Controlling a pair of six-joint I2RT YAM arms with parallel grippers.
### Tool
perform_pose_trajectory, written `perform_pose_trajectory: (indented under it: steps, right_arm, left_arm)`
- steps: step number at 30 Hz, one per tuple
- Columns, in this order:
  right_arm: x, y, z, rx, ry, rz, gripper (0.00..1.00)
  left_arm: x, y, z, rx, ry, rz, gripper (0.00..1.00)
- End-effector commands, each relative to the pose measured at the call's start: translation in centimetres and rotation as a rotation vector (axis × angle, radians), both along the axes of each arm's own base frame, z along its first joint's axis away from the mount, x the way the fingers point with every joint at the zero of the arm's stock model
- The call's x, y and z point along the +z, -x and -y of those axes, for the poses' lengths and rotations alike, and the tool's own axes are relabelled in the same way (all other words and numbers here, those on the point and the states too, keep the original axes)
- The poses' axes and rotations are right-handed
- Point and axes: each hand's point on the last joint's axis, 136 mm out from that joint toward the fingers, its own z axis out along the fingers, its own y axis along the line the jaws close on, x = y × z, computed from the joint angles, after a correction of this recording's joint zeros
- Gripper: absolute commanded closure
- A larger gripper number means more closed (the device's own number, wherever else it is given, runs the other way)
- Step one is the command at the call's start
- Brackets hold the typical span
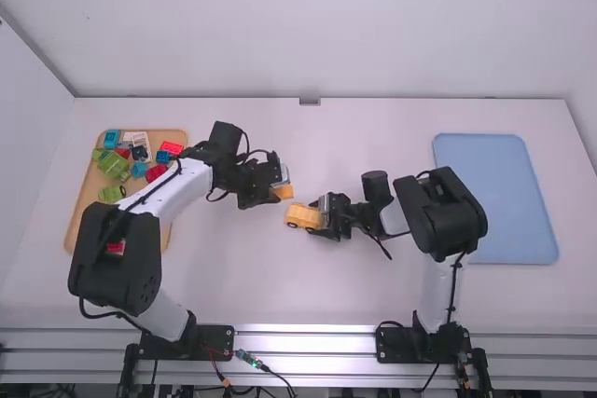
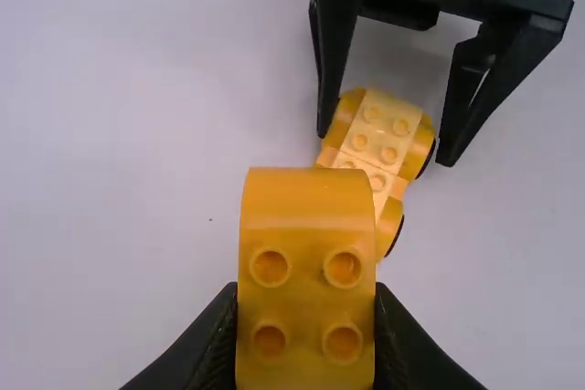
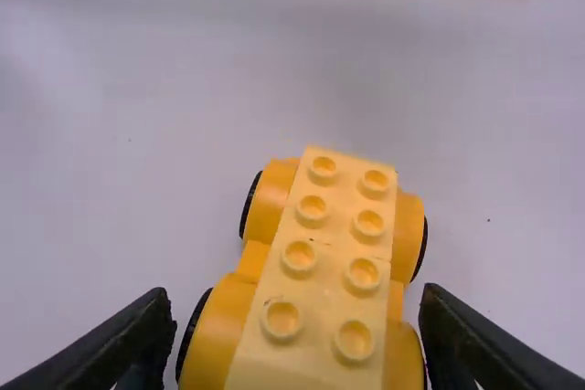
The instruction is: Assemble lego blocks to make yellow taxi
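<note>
Over to the left of the yellow car base point(image 3: 334, 253), there's a wooden tray point(image 1: 90, 195) holding loose coloured bricks, and closer in, just beyond the base and slightly left, the left gripper point(image 1: 272, 191) has its fingers pinched on a yellow block point(image 2: 306, 262) with a rounded end and four studs. The base itself sits studs up on the table point(image 1: 233, 277), the right gripper point(image 1: 323, 215) spread either side of its near end; well off to its right lies a blue tray point(image 1: 494, 198).
</note>
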Motion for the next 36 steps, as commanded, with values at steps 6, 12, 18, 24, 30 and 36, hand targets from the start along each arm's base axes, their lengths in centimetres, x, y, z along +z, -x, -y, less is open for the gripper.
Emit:
perform_pose_trajectory:
  steps: [6, 12, 18, 24, 30, 36]
  right_arm:
    - [-0.6, -0.7, 0.0, -0.029, 0.019, -0.024, 0.16]
    - [-0.6, -0.8, 0.0, -0.044, 0.023, -0.047, 0.1]
    - [-1.8, -1.2, -0.6, -0.11, 0.095, -0.085, 0.09]
    - [-2.3, -1.4, -1.1, -0.116, 0.139, -0.096, 0.14]
    - [-2.2, -1.4, -0.9, -0.112, 0.133, -0.098, 0.25]
    - [-2.5, -1.0, -0.7, -0.091, 0.145, -0.084, 0.37]
  left_arm:
    - [-2.0, 1.3, 1.0, -0.032, -0.023, 0.001, 0.98]
    - [-2.0, 1.2, 1.1, -0.032, -0.026, 0.01, 0.98]
    - [-1.6, 0.8, 1.1, -0.01, -0.023, 0.004, 0.98]
    - [-1.5, 0.8, 1.1, -0.011, -0.022, 0.007, 0.98]
    - [-1.6, 0.9, 1.1, -0.02, -0.026, 0.007, 0.98]
    - [-1.6, 0.9, 1.1, -0.02, -0.023, 0.005, 0.98]
